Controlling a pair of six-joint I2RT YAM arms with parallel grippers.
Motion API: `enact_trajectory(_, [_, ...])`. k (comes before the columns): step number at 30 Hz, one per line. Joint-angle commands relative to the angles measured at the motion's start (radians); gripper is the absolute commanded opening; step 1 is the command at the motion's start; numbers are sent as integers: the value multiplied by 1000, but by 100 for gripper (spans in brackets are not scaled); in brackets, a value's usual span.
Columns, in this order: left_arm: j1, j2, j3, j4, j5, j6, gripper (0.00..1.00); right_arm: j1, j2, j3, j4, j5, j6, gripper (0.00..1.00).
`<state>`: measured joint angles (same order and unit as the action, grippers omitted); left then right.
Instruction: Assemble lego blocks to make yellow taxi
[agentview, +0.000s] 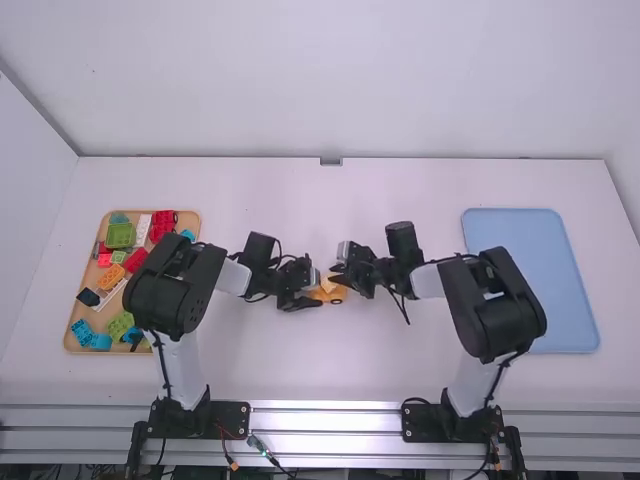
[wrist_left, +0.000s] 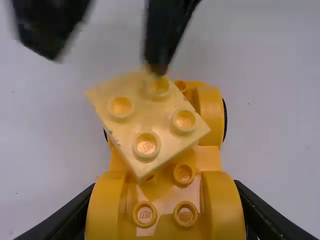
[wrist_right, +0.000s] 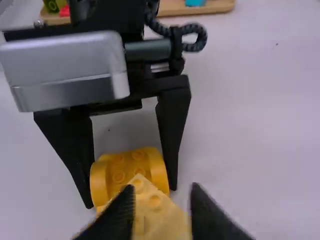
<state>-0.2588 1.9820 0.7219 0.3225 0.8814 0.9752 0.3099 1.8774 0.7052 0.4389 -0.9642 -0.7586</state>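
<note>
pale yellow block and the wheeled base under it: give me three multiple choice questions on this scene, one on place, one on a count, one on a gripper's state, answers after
1. Where is the pale yellow plastic block?
a) in the blue tray
b) askew over the orange-yellow wheeled base
c) in the tan tray

2. How many studs show on top of that block?
a) two
b) six
c) four

3. What is the left gripper doing?
a) gripping the wheeled base
b) standing wide open and empty
c) holding a red block

1 b: the left wrist view shows it turned at an angle above the base.
2 c: the left wrist view shows two rows of two.
3 a: the right wrist view shows its fingers against both sides of the base.
</note>
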Motion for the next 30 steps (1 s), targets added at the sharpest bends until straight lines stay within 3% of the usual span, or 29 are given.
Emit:
enact_trajectory(1, [0, 14, -7, -14, -37, -18, 45, -24, -51, -5, 3, -38, -8, 53])
enact_trajectory(4, [0, 14, -7, -16, -37, -18, 45, -57, -68, -5, -3, -56, -68, 70])
enact_trajectory(9, [0, 14, -7, -16, -34, -18, 46, -87, -67, 3, -110, -100, -174, 82])
enact_trajectory(16, [0, 14, -7, -19, -36, -18, 49, -69, -67, 63, -367, -49, -354, 84])
enact_trajectory(24, [-3, 14, -7, -19, -34, -29, 48, 0, -66, 75, -365, 68, -360, 81])
enact_trajectory(30, [-3, 14, -7, -19, -34, -28, 48, -2, 0, 119, -358, 70, -338, 80])
